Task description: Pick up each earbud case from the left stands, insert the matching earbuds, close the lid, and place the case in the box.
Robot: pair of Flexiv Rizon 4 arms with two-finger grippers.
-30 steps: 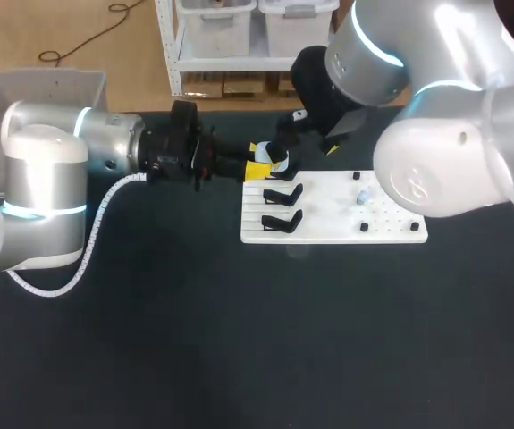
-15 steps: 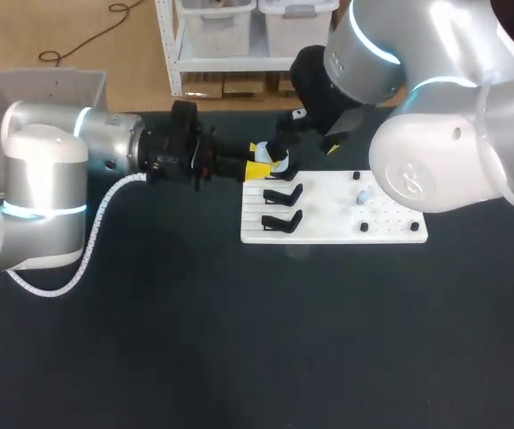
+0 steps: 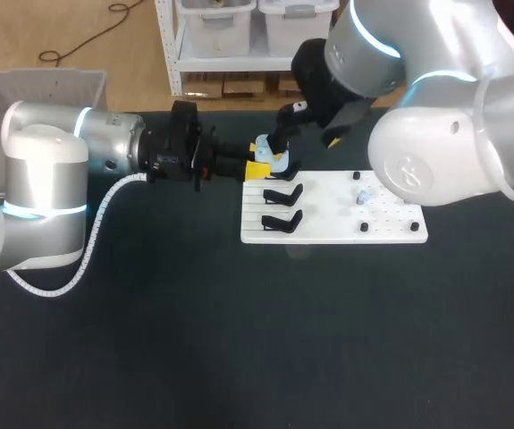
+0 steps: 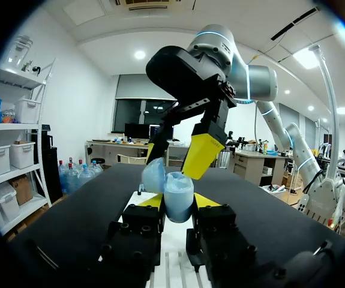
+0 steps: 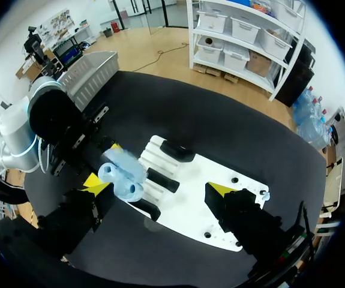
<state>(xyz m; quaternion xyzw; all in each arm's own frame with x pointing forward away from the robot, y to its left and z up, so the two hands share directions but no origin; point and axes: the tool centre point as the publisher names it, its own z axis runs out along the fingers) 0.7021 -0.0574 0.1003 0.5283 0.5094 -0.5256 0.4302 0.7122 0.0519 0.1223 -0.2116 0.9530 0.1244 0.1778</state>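
Looking down on a dark matte table (image 3: 239, 340), with a white board (image 3: 328, 231) lying flat toward the far edge, a little right of the middle. Spotting a grey box (image 3: 37, 89) beyond the table's far left corner, well apart from everything else. Counting three black stands (image 3: 282, 219) in a row along the board's left edge, all bare. Picking out black pegs (image 3: 364, 227) dotted over the board's right half, and one small pale-blue earbud (image 3: 361, 197) lying among them, apart from the action.

Now to the board's far left corner, the busy spot! Finding the left gripper (image 3: 258, 166) stretched out level from the table's left edge, clamped tight on the pale-blue earbud case (image 4: 178, 195), a yellow tip pressing each side. Holding that case up clear of the board, just above the corner, lid standing open. Hovering over it with the right gripper (image 5: 159, 186), fingers spread wide and gripping nothing, one yellow tip just beside the open lid, the other out past the board's far edge. Leaving no touch to call between that near tip and the case: too close to tell. Blocking the board's far right corner from overhead with the right arm (image 3: 453, 152), big grey links hanging across the board's far edge and right end.
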